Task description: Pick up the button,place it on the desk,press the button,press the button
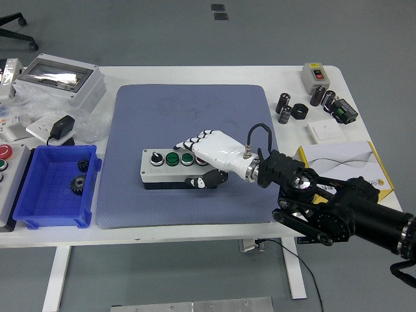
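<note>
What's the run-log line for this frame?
right white hand | opening on grey push-button control box | box resting on blue-grey mat | left hand not in view

A glossy white plastic hand (211, 153) rests over a matt grey plastic button box (170, 168) with shiny green caps. Beneath lies a blue-grey mat (188, 117) of finely textured, cloth-like surface on a smooth white tabletop (195, 75). The arm (338, 208) looks matt black, with metal at the wrist. A blue bin (55, 188) shows smooth, slightly glossy plastic.
</note>
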Action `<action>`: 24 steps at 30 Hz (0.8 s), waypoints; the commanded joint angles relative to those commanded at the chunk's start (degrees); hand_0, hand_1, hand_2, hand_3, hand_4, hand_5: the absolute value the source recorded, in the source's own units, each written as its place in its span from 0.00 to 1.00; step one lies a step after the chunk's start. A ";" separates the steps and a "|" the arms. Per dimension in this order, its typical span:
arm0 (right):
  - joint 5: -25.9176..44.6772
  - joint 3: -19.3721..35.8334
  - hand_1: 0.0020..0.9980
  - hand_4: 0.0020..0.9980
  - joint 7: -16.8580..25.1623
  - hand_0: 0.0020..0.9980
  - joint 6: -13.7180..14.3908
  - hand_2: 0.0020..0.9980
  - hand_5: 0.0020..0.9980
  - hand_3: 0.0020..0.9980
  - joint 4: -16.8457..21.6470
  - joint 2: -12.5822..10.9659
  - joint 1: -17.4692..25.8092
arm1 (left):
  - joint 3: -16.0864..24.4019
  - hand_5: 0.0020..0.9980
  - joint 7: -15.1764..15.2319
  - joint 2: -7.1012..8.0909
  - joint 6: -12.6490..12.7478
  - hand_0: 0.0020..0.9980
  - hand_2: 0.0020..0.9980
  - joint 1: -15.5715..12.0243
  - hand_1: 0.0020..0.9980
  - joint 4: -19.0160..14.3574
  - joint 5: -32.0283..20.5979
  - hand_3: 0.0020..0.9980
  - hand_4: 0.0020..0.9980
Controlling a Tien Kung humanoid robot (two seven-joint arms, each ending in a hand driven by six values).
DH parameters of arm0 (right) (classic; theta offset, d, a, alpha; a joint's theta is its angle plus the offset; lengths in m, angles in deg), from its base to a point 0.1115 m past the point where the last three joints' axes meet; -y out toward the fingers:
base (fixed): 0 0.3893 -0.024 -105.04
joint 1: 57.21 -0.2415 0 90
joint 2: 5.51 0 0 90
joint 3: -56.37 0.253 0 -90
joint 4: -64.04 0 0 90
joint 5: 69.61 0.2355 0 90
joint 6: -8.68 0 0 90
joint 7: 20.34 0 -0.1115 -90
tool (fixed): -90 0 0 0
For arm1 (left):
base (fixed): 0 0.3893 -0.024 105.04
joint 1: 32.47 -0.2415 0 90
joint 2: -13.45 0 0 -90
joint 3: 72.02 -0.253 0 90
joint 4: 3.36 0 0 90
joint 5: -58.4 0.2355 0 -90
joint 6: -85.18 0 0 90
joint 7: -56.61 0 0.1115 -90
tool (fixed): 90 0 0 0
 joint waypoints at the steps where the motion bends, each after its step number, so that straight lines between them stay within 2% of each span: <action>1: 0.33 -0.14 0.77 0.42 -0.16 0.78 -0.17 0.84 0.00 0.91 0.21 -0.12 -0.03 | -0.03 0.00 0.00 0.00 0.00 0.48 0.46 -0.02 0.46 -0.01 -0.07 0.71 0.00; 16: 5.76 0.11 0.78 0.44 -0.61 0.78 -4.24 0.89 0.00 0.96 5.54 -3.24 -1.86 | 0.34 0.00 -0.14 -0.02 -1.21 0.48 0.46 -0.27 0.46 -0.22 0.36 0.70 0.00; 17: 6.04 0.12 0.78 0.48 -0.59 0.78 -4.41 0.93 0.00 1.00 5.80 -3.47 -1.91 | 0.36 0.00 -0.11 0.00 -1.28 0.48 0.46 -0.28 0.46 -0.22 0.37 0.70 0.00; 24: 9.02 0.12 0.79 0.49 0.01 0.78 -5.50 0.95 0.00 1.00 6.38 -4.29 -1.97 | 0.46 0.00 -0.11 0.14 -1.76 0.48 0.46 -0.33 0.46 -0.23 0.57 0.70 0.00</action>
